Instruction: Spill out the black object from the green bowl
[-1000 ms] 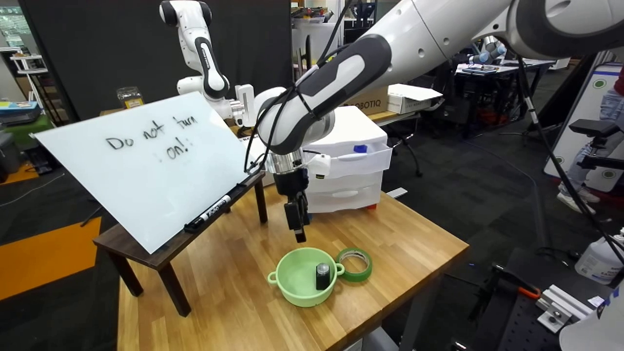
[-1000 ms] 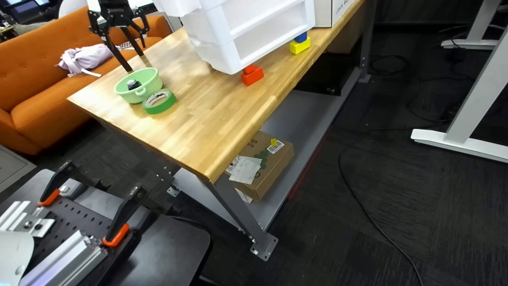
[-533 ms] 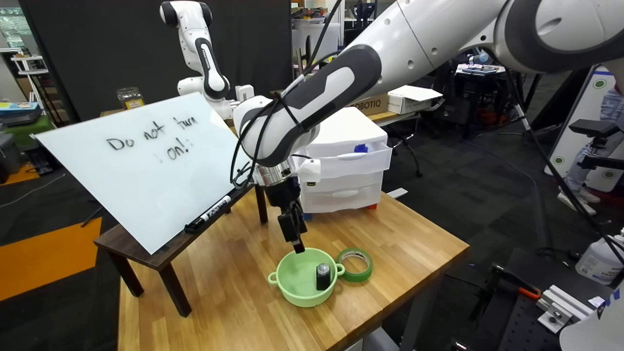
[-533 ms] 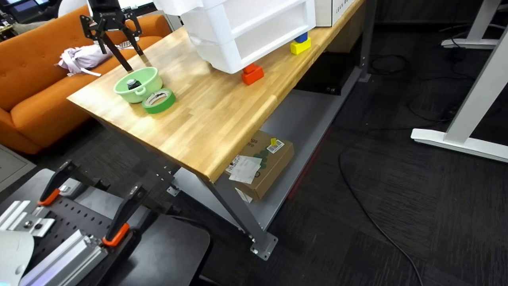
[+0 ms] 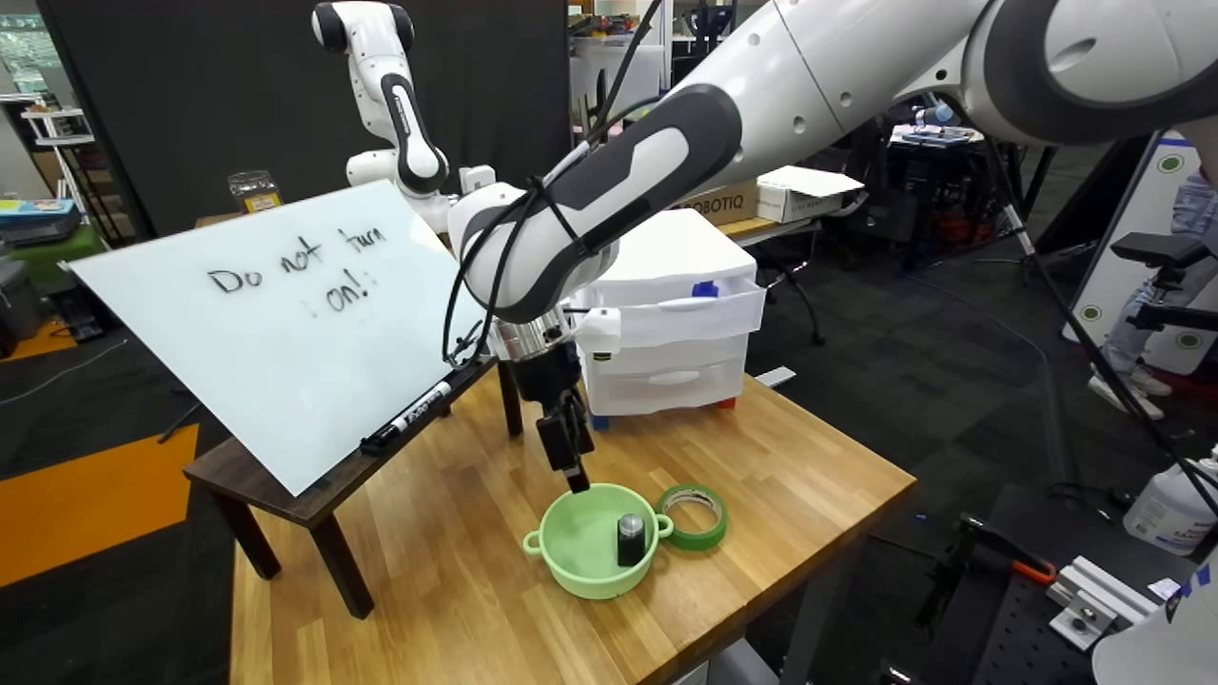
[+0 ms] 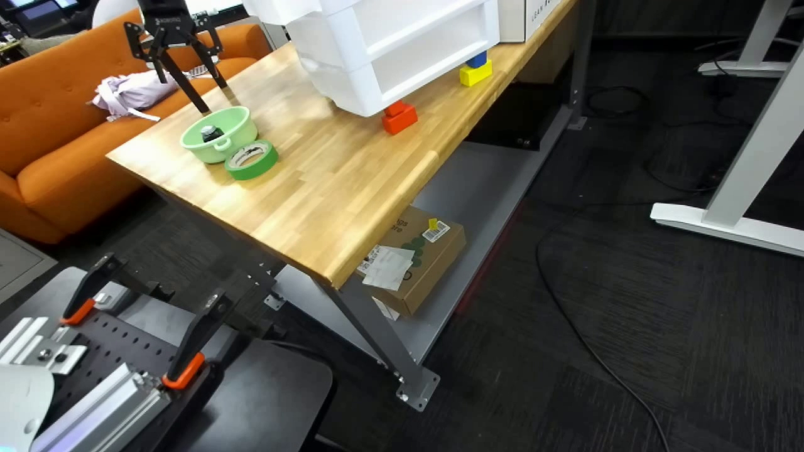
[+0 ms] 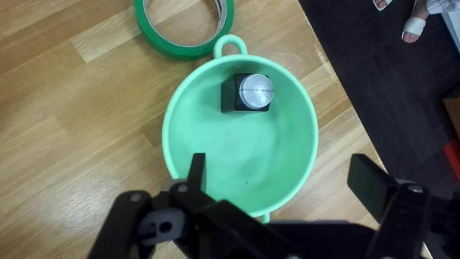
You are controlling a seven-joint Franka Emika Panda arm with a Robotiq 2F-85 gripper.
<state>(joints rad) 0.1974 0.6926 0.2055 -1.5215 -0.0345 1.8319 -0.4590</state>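
Ahead of the gripper [image 7: 279, 167] and to its left in the wrist view, the green tape roll [image 7: 181, 52] lies against or just beside the green bowl [image 7: 233, 144], and could obstruct tipping that way. The black object [image 7: 248, 95] sits in the bowl ahead of the gripper, near the far wall; a shallow rim grip might slip under its weight. The jaws stand widely parted, holding nothing; the left-hand finger [image 7: 197, 169] overlaps the rim there, contact unclear.

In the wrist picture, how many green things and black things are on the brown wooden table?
Green: 2 (light green round plastic bowl; darker green ring-shaped tape roll)
Black: 1 (black boxy object, inside the bowl)
Total: 3
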